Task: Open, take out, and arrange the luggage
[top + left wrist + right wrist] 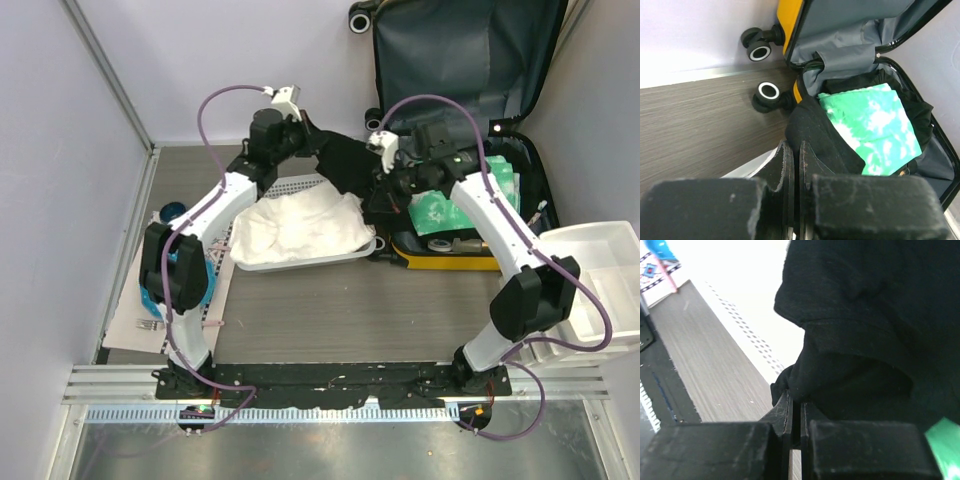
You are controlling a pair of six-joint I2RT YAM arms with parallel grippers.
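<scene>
Right of the basket [295,186], the stiff-shelled luggage [440,262] lies open while left claw [799,155] and right claw [800,405] are each pinched tight on a limp, light black garment [345,165], likely best held by edges.

On the table [350,310], the suitcase [455,262] lies open at 2 o'clock. Its lid [470,60] stands up behind it at 1 o'clock. A folded cloth [440,212] lies inside the suitcase. The basket [295,187] sits just left of it, toward 11 o'clock, with a crumpled cloth [300,230] in it. A garment [345,165] spans from above the basket's back edge to the suitcase's left side. Bins [600,270] stand at 4 o'clock and a mat [130,320] lies at 8 o'clock.
</scene>
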